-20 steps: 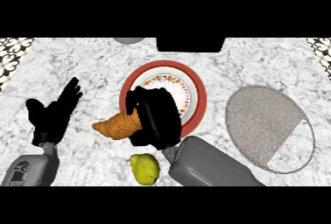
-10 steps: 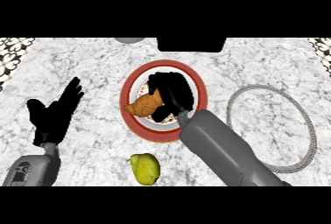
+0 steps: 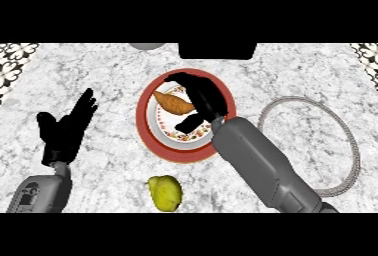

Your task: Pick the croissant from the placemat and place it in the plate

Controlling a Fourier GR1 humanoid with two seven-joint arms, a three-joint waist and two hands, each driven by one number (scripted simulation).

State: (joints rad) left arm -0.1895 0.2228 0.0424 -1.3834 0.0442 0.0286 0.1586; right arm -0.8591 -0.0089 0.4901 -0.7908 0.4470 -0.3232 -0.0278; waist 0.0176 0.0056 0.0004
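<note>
My right hand has let go of the croissant on the plate, my left hand rests open on the desk, well apart from the placemat.

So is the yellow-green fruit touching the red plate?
Apart. In the head view, the yellow-green fruit lies below the red plate, with a strip of bare marble counter showing between them.

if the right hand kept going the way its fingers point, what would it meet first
Probably the far red rim of the round patterned plate, then bare marble counter. The right hand points up-left over the plate, beside the brown croissant; its height is unclear.
</note>
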